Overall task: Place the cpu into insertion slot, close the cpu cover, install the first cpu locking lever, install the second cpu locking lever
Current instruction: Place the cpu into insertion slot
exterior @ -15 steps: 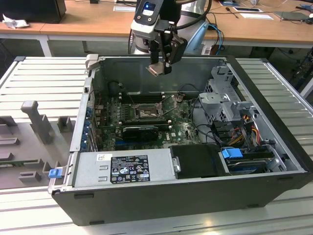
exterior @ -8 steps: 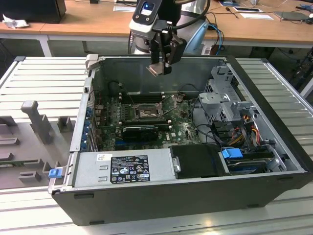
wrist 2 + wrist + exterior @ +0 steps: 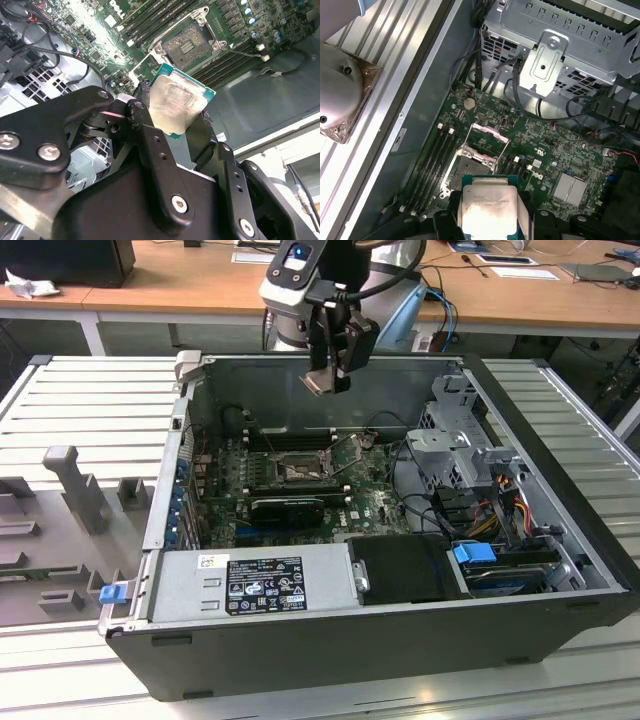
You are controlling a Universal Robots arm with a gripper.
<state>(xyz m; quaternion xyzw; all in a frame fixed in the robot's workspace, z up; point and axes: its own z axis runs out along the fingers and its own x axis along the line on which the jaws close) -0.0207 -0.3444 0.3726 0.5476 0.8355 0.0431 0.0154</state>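
With the claw (image 3: 326, 382) pinching the cpu (image 3: 179, 102) by its edges, well above the slot (image 3: 466, 169) beneath it, I was on the placing step, which I judged wanted cpu and slot squared up.

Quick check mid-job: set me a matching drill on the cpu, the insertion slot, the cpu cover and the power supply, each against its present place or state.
Column 1
1. cpu
2. insertion slot
3. cpu cover
4. power supply

Column 2
A. flipped open, off the slot
B. held in the gripper, up in the air
C. silver box with a label, nearest the camera in the exterior view
D. uncovered, no chip in it

Pairs: 1-B, 2-D, 3-A, 4-C
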